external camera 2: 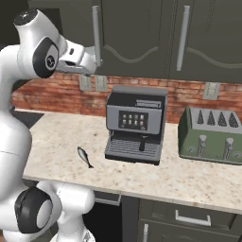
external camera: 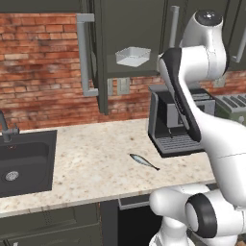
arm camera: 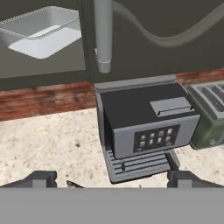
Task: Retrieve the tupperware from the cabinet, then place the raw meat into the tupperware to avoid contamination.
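With the gripper (arm camera: 111, 179) spread wide and empty, the tupperware (external camera: 132, 56) is seen on the open cabinet (external camera: 132, 29) shelf, far left of the coffee machine (external camera 2: 136, 124); a careless reach risks striking the door.

Translucent, smooth plastic tupperware (external camera: 132, 56) on a matt dark cabinet (external camera: 129, 33) shelf; speckled stone-look worktop (external camera: 96, 163); rough red brick wall (external camera: 38, 67); brushed grey metal coffee machine (external camera 2: 134, 124); silvery, slick-skinned raw meat (external camera: 143, 161); matt sink (external camera: 24, 163).
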Tool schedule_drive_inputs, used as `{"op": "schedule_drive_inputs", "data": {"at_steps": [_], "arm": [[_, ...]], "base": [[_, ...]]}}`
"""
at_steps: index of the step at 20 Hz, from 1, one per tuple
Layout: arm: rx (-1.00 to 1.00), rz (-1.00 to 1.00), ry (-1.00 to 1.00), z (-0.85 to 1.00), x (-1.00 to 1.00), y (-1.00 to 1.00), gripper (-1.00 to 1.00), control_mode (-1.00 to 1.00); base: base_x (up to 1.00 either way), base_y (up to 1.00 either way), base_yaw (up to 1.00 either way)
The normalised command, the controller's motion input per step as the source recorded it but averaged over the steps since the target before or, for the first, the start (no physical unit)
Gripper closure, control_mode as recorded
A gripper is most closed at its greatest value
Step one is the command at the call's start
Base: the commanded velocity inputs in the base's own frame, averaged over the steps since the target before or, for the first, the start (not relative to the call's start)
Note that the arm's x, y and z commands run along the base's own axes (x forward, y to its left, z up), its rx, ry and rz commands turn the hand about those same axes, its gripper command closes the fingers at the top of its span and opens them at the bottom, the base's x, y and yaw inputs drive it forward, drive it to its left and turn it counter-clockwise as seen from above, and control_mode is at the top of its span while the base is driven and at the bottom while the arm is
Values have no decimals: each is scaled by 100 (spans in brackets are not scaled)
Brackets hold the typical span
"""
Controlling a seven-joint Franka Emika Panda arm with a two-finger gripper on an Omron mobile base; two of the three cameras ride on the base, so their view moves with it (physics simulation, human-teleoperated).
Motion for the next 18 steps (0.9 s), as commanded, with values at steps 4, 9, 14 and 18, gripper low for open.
{"op": "schedule_drive_inputs", "data": {"at_steps": [4, 9, 14, 18], "arm": [[-4, 5, -10, 56, 37, -11, -100, -100], [0, 10, -2, 37, 33, -19, -100, -100], [0, 5, -1, 1, 17, -4, -100, -100], [0, 2, -5, -7, 15, 0, -100, -100]], "base": [[0, 0, 0], [0, 0, 0], [0, 0, 0], [0, 0, 0]]}}
